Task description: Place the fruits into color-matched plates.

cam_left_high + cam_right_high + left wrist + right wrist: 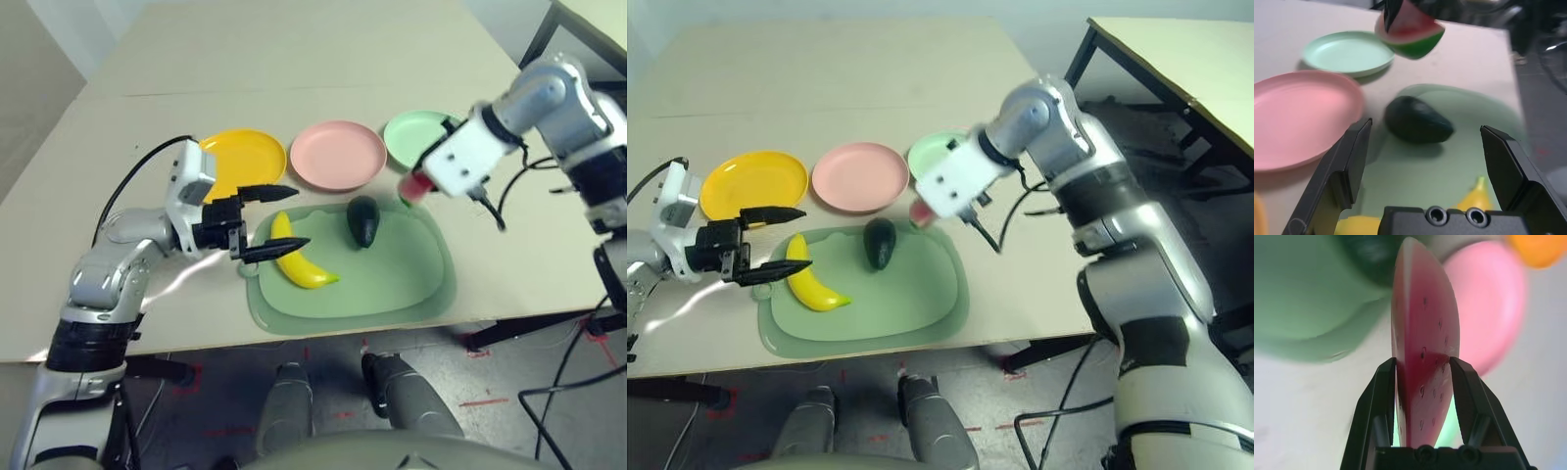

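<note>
Watermelon wedge (1422,372): pinched between the right claw's (1422,382) two fingers, held in the air over the far right corner of the green mat (392,284), near the mint green plate (411,135). Pink plate (338,154) sits just left of the mint one; yellow plate (250,157) left again. All three lie in a row along the mat's far edge.

Avocado (363,220) lies on the mat near its far edge, below the wedge. Banana (299,259) lies on the mat's left part.

Your left claw (274,220) hangs spread wide at the mat's left edge, one finger over the banana's far half, not touching. Bare desk (294,59) beyond the plates gives you open room.
</note>
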Controlling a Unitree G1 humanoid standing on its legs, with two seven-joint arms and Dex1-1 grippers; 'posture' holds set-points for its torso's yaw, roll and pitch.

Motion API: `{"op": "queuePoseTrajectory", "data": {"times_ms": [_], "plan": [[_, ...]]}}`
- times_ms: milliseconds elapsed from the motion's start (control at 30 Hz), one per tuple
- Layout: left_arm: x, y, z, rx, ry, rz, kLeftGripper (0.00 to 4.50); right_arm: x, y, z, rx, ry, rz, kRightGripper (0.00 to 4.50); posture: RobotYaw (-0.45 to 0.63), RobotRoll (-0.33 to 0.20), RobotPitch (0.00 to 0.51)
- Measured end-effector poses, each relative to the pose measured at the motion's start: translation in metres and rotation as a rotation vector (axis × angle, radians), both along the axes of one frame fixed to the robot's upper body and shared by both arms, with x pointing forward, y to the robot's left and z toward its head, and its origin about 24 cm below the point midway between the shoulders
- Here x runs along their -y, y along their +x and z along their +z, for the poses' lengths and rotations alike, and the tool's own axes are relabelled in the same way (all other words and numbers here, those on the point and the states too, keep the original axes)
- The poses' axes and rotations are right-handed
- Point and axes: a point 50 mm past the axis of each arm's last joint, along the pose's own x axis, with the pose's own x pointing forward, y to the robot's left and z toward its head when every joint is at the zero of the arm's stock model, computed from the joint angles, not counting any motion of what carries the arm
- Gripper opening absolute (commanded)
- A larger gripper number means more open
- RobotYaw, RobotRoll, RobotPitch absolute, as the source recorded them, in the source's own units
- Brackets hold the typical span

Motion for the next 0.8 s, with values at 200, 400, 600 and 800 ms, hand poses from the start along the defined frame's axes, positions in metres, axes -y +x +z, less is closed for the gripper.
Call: {"op": "queuePoseTrajectory", "data": {"times_ms": [200,400,600,800], "plan": [[-0.003,0.000,-0.002,0.007,0.033,0.118,4.50,-0.017,0.015,-0.021,-0.005,0.086,-0.048,1.72,-0.02,0.000,0.170],[-0.014,-0.001,0.001,0.018,0.086,0.157,4.50,-0.043,0.022,-0.024,0.075,0.166,-0.058,1.72,0.00,0.000,0.171],[-0.021,-0.002,-0.009,0.008,0.101,0.162,4.50,-0.049,0.027,-0.040,0.104,0.159,-0.098,1.72,0.00,0.000,0.176],[-0.022,-0.005,-0.013,0.013,0.105,0.142,4.50,-0.041,0.031,-0.052,0.113,0.124,-0.146,1.72,-0.01,0.000,0.180]]}}
